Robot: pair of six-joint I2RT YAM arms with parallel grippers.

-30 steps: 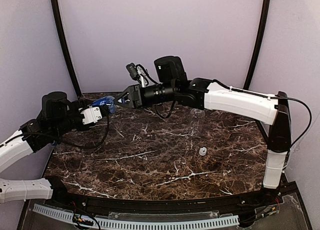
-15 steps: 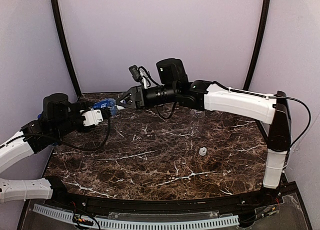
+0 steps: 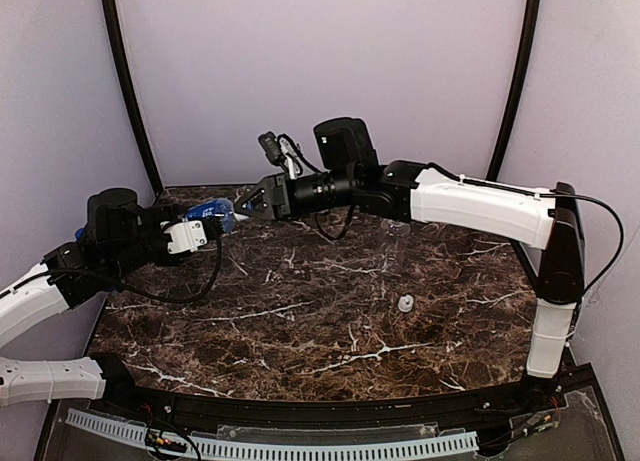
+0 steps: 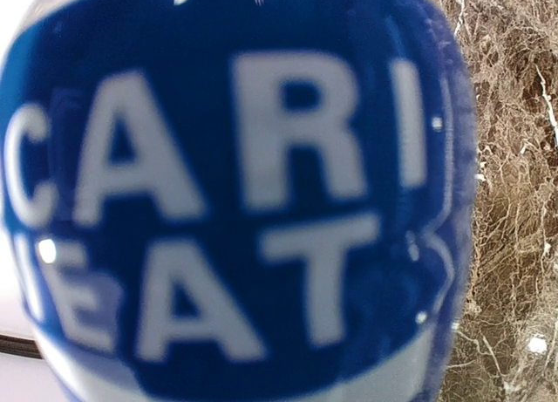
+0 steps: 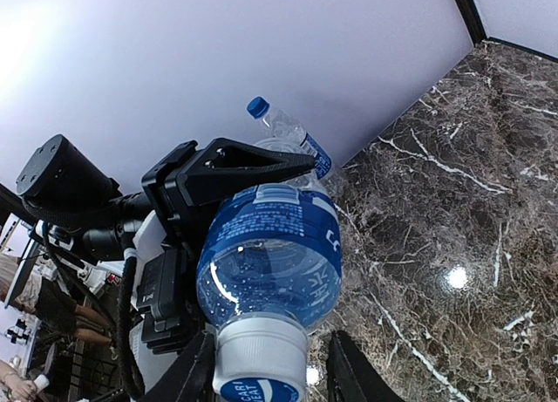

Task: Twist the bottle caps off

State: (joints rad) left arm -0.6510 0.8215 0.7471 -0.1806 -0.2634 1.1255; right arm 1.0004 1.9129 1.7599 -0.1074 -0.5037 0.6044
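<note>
The top camera looks down from above the near edge across the tabletop (image 3: 300,321). Both wrist cameras share one blue-labelled bottle (image 5: 270,262): the left almost against its side, the right facing its cap (image 5: 259,367).

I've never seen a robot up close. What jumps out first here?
The two arms meet over the far left of the table: the left gripper clamps a blue-labelled bottle sideways, and the right gripper, open, straddles its white cap. Beyond it a second bottle shows a dark blue cap; a loose white cap lies on the table nearer the right arm.
</note>
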